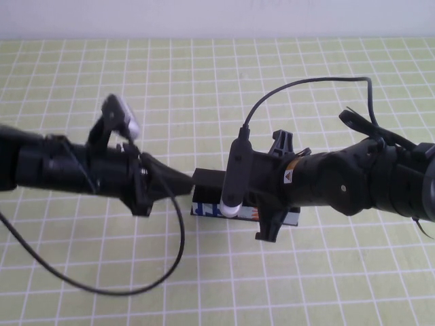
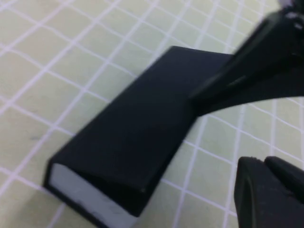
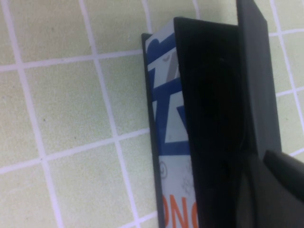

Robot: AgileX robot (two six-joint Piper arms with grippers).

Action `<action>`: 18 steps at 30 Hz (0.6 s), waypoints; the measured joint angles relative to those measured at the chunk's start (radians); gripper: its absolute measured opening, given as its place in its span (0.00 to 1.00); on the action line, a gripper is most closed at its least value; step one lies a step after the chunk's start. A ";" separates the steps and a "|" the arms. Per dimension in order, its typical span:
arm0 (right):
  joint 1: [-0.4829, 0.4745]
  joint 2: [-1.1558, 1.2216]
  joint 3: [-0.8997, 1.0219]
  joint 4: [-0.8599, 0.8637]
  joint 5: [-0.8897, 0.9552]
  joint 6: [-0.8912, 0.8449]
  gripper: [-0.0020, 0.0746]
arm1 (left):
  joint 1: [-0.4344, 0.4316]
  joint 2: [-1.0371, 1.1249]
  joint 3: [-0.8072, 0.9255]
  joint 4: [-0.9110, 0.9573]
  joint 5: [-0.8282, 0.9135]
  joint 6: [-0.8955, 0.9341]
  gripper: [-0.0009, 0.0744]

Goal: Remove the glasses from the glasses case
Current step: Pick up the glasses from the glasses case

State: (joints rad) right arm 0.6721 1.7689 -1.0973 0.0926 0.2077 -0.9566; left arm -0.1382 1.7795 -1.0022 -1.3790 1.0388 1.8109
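The glasses case (image 1: 207, 207) is a black box with a blue, white and orange printed front, lying at the middle of the table. Its lid (image 3: 256, 71) is raised a little, and the inside (image 3: 213, 109) is dark. The glasses are hidden. My left gripper (image 1: 180, 182) reaches in from the left, closed. Its fingers are clear of the case. My right gripper (image 1: 267, 197) holds the raised lid's edge, nearly closed. One of its fingers (image 3: 282, 185) stands just behind the lid.
The table is covered by a green cloth with a white grid (image 1: 204, 81). A black cable (image 1: 156, 272) loops from the left arm over the near side. Another cable (image 1: 306, 81) arcs above the right arm. The pale table edge (image 1: 217, 17) runs along the back.
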 joint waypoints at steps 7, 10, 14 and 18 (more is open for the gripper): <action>0.000 0.000 0.000 0.011 0.000 0.000 0.03 | 0.000 0.047 0.040 -0.051 0.050 0.119 0.01; 0.000 0.000 0.000 0.010 0.000 0.000 0.03 | 0.000 0.089 0.032 -0.066 0.050 0.132 0.01; 0.000 0.000 0.000 0.010 -0.004 0.000 0.03 | 0.000 0.146 0.001 -0.065 0.050 0.130 0.01; 0.000 0.000 0.000 0.011 -0.008 0.000 0.03 | 0.000 0.179 -0.034 -0.067 0.050 0.130 0.01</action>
State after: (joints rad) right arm 0.6721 1.7689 -1.0973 0.1035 0.2000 -0.9566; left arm -0.1382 1.9584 -1.0366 -1.4463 1.0890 1.9412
